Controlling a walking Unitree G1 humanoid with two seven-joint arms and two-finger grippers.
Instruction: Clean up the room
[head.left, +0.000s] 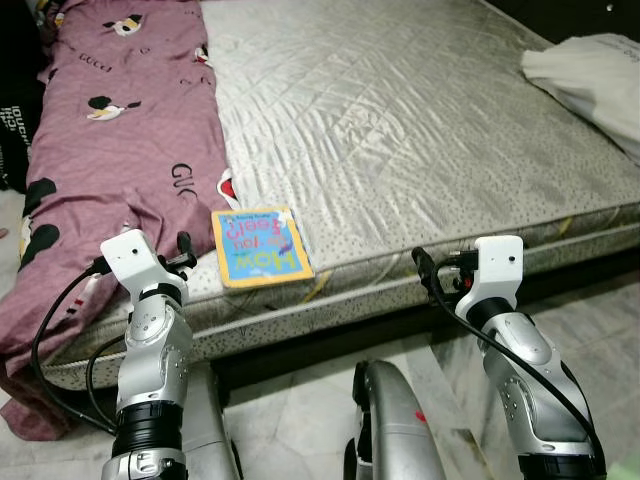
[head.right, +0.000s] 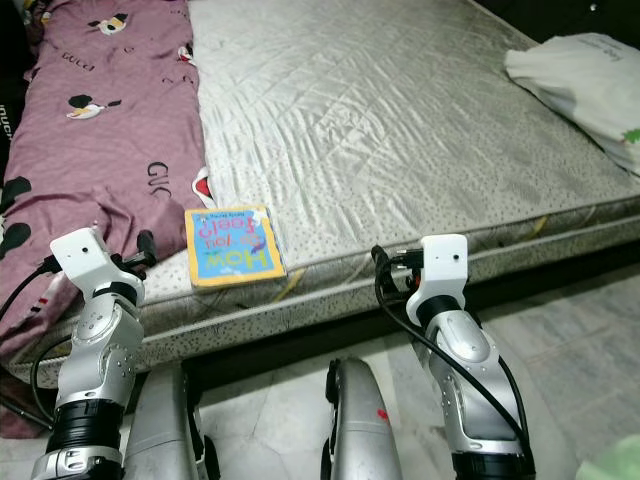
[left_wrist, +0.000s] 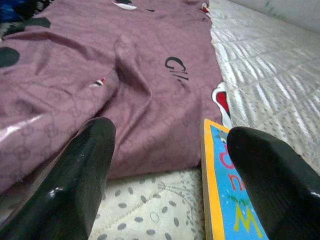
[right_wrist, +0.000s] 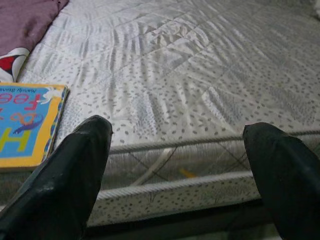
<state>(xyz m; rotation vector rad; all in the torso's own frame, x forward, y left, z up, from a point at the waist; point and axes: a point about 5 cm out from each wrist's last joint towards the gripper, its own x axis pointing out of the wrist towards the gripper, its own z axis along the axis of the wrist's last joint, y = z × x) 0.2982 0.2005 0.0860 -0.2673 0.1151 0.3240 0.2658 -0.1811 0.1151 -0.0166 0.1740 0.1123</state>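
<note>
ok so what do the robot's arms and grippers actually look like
Both arms are jointed silver metal with black rings at the joints. Each wrist carries a white boxy camera housing, and loose black cables loop along the forearms. The left gripper and right gripper each have two long, glossy black fingers with rounded tips.

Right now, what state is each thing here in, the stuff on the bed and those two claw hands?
Book: shut, flat near the mattress edge, cover up.
Purple sheet: rumpled, hanging over the bed's side.
White bag: slumped at the far corner.
Left gripper: open, empty, low over the mattress beside the book.
Right gripper: open, empty, facing the mattress edge.
</note>
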